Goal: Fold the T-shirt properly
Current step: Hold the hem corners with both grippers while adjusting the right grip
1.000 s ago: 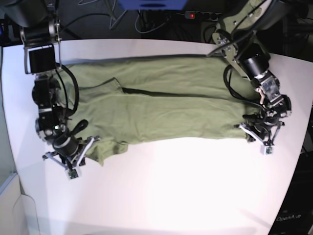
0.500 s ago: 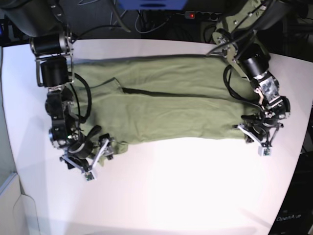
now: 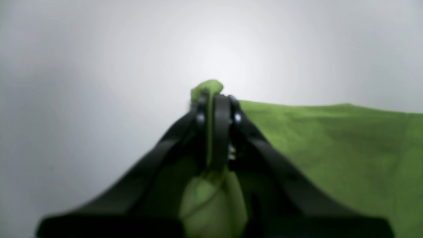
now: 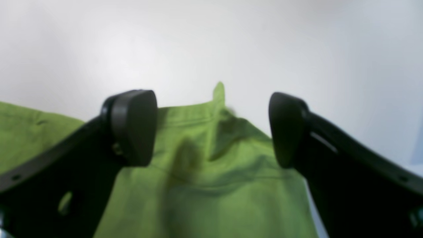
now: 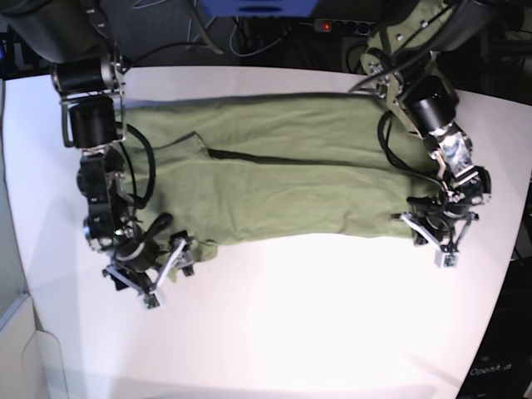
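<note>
The olive-green T-shirt [image 5: 274,179] lies spread as a long band across the white table [image 5: 316,324]. My left gripper [image 5: 436,241] is at the shirt's front right corner. In the left wrist view it [image 3: 213,99] is shut on a pinch of the green cloth [image 3: 330,148]. My right gripper [image 5: 156,274] hovers at the shirt's front left corner. The right wrist view shows it [image 4: 211,129] open, with its black fingers [image 4: 132,125] wide apart over a wrinkled corner of the T-shirt [image 4: 211,191] and nothing held between them.
Bare white table [image 4: 297,39] stretches in front of the shirt toward the near edge. Cables and a power strip [image 5: 332,27] sit behind the table's back edge. Both arms reach in from the back corners.
My right gripper has opened and has shifted right, along the shirt's front left corner. The left gripper stays shut on the cloth and has edged slightly left.
</note>
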Robot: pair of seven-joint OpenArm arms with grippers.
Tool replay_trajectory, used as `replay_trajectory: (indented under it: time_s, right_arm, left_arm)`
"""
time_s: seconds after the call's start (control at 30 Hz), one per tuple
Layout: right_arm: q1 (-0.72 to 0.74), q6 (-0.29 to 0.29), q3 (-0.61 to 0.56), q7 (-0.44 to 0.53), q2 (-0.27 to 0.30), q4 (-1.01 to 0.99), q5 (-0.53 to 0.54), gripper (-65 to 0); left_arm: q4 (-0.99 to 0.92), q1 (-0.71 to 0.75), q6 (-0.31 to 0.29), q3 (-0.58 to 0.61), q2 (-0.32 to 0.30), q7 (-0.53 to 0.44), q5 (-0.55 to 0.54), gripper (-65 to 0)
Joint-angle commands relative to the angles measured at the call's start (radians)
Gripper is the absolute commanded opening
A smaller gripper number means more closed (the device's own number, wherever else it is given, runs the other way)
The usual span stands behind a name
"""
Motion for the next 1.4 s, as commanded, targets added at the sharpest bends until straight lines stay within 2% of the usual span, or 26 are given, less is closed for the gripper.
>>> replay_trajectory:
  time_s: [0.0,0.2,0.27,0.33,0.43,0.77,1.0,1.07,1.2,1.27,1.37]
  right_arm:
    - [0.044,0.012,-0.005,0.037,0.005,-0.008,0.004,-13.6]
    - [0.084,0.012,-0.071,0.118,0.005,-0.161,0.005,-14.5]
    - [0.085,0.012,-0.086,0.140,0.005,-0.175,0.005,-20.7]
    - [0.085,0.012,-0.092,0.149,0.005,-0.175,0.005,-35.5]
    - [0.085,0.006,-0.092,0.149,0.005,-0.175,0.004,-64.3]
    - [0.059,0.003,-0.086,0.153,0.028,-0.160,0.004,-63.4]
    - [-0.021,0.000,-0.078,0.123,0.062,0.037,0.004,-63.0]
    - [-0.022,-0.046,-0.078,0.106,0.062,0.055,0.004,-63.0]
    - [-0.016,-0.190,-0.069,0.107,0.061,0.054,0.004,-62.7]
    - [-0.005,-0.205,-0.066,0.106,0.059,0.058,0.004,-61.4]
    - [0.001,-0.205,-0.063,0.109,0.056,0.054,0.005,-53.8]
  left_arm:
    - [0.014,-0.025,-0.002,0.002,-0.009,-0.026,-0.015,-63.3]
    - [0.014,-0.022,-0.002,0.001,-0.009,-0.026,-0.012,-63.3]
    - [0.014,-0.022,-0.002,-0.001,-0.010,-0.026,-0.012,-63.3]
    - [0.014,-0.022,-0.002,-0.002,-0.010,-0.026,-0.010,-63.3]
    - [0.014,-0.022,-0.002,-0.002,-0.010,-0.026,-0.010,-63.3]
    - [0.023,-0.020,-0.002,-0.004,-0.013,-0.026,-0.009,-63.3]
    - [0.025,-0.008,-0.002,-0.002,-0.019,-0.026,-0.014,-63.3]
    - [0.025,-0.008,-0.002,-0.002,-0.019,-0.026,-0.014,-63.3]
    - [0.018,-0.008,-0.002,-0.002,-0.018,-0.026,-0.014,-63.3]
    - [0.018,-0.008,-0.002,-0.002,-0.016,-0.026,-0.014,-63.3]
    - [0.017,-0.008,-0.002,-0.004,-0.016,-0.026,-0.014,-63.3]
